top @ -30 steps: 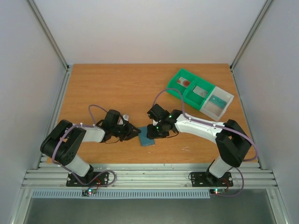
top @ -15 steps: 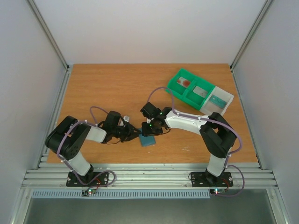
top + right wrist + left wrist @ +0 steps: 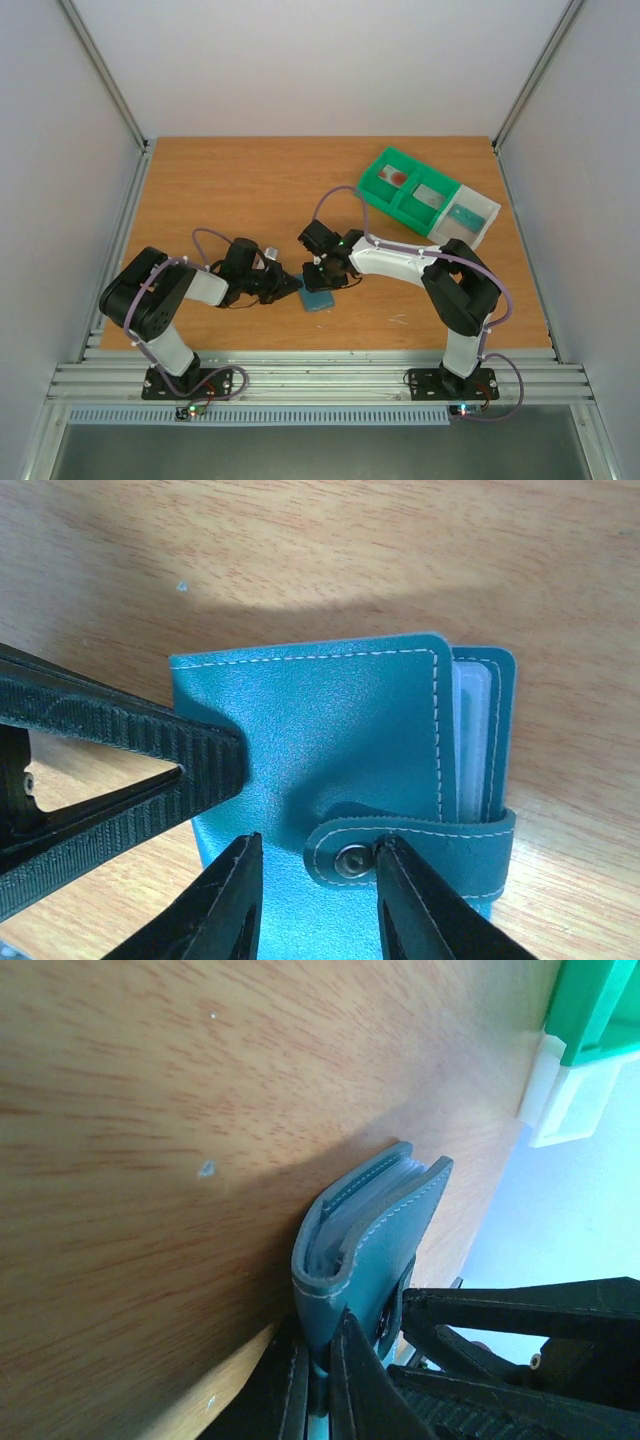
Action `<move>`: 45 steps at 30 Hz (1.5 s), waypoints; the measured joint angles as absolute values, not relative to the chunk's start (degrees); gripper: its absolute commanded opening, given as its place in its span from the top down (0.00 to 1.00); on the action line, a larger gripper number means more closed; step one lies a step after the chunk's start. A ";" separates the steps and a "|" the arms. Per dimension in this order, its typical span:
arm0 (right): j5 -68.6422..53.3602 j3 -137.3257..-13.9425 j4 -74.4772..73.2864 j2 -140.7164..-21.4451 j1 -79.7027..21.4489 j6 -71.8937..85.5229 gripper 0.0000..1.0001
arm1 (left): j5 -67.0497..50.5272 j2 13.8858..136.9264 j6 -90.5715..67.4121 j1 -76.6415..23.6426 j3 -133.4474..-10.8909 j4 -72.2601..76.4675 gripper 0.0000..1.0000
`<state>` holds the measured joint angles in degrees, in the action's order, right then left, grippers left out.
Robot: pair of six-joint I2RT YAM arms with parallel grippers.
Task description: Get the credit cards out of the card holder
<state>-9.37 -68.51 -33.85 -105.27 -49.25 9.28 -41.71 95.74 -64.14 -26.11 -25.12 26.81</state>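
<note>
Arms both stretch low over the wooden desk (image 3: 250,190), wrists meeting; left jaws clamp the spine edge of the slate-blue stitched leather bifold card holder (image 3: 330,740), while right jaws, narrowly parted, straddle its fastened snap strap (image 3: 440,845).

Card holder (image 3: 330,750) teal-blue, pale stitching along edges, silver snap stud (image 3: 350,860), whitish clear sleeves inside. Bench (image 3: 250,190) orange-brown wood grain. Left fingers (image 3: 150,745) black, ribbed; right fingers (image 3: 225,910) black, ribbed. Green bin (image 3: 372,186) with reddish card (image 3: 397,177) and grey card (image 3: 428,196); white bin (image 3: 487,215) with teal card (image 3: 464,214). Arm cables purple.
</note>
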 measured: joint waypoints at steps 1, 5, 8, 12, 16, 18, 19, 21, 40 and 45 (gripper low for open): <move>-8.99 -68.51 -33.85 -105.27 -49.25 9.10 0.69 | -41.71 95.74 -64.25 -26.11 -25.10 26.92 1.00; -7.05 -68.51 -34.06 -105.27 -49.60 8.64 0.73 | -41.74 95.72 -64.77 -26.13 -24.97 27.31 1.00; -4.69 -68.55 -34.37 -105.27 -50.24 8.25 0.74 | -41.71 95.39 -65.17 -26.13 -24.93 27.33 0.99; -1.19 -68.69 -34.94 -105.25 -50.87 7.62 0.78 | -41.69 94.54 -65.45 -26.15 -24.84 27.31 1.00; 0.75 -68.69 -35.14 -104.84 -51.42 7.22 0.82 | -41.39 93.89 -65.60 -26.35 -24.69 27.33 0.99; 1.34 -68.60 -35.20 -104.42 -51.51 7.01 0.83 | -41.34 93.67 -65.63 -26.35 -24.64 27.49 1.00; 1.56 -68.47 -35.18 -104.18 -51.51 6.92 0.84 | -41.34 93.56 -65.63 -26.39 -24.64 27.57 1.00; 1.83 -68.29 -35.18 -103.77 -51.51 6.68 0.89 | -41.36 93.30 -65.60 -26.39 -24.62 27.66 1.00; 6.68 -65.17 -36.88 -99.55 -51.00 5.69 0.99 | -41.56 92.99 -65.25 -26.39 -23.88 27.18 0.81; 6.61 -61.43 -36.38 -94.21 -51.00 6.35 0.99 | -41.50 91.85 -64.62 -26.37 -23.88 25.39 0.53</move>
